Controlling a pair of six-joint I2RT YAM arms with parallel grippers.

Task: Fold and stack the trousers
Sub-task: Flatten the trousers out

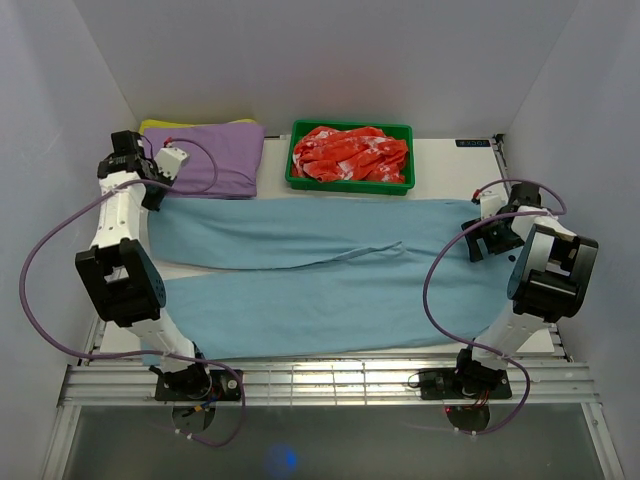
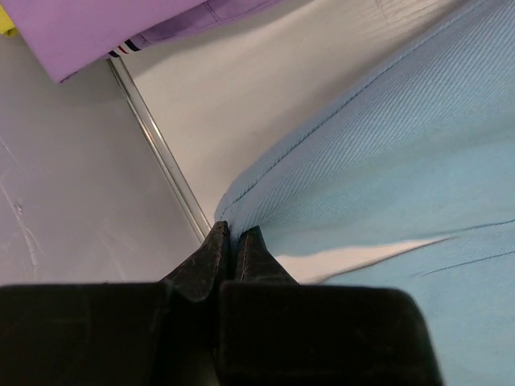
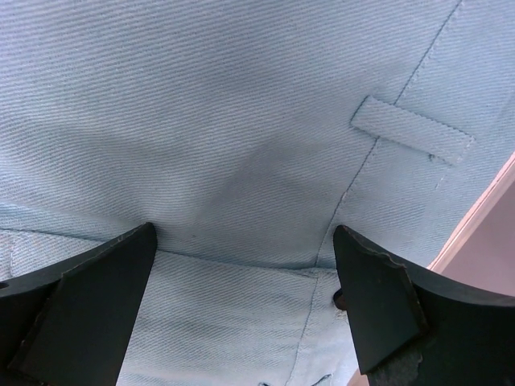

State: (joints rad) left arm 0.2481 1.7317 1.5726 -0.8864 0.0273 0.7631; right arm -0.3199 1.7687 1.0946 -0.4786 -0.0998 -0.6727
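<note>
From above, the trousers (image 1: 320, 270) lie spread flat across the bench (image 1: 440, 150), long axis running left to right. The two legs lie side by side and end at the left; the waist is at the right. Beyond them sit a folded purple garment (image 1: 215, 155) and a green tray (image 1: 350, 184) of red-and-white cloth (image 1: 350, 152).

The left wrist view adds what the overhead hides. The left pincer (image 2: 233, 240) has its fingers pressed together on the hem corner of the far leg, at the bench's left edge.

The right wrist view shows the right pincer (image 3: 244, 235) with its fingers wide apart, close over the waistband near a belt loop (image 3: 410, 129). Blue cloth fills the gap between them, and nothing is gripped.
</note>
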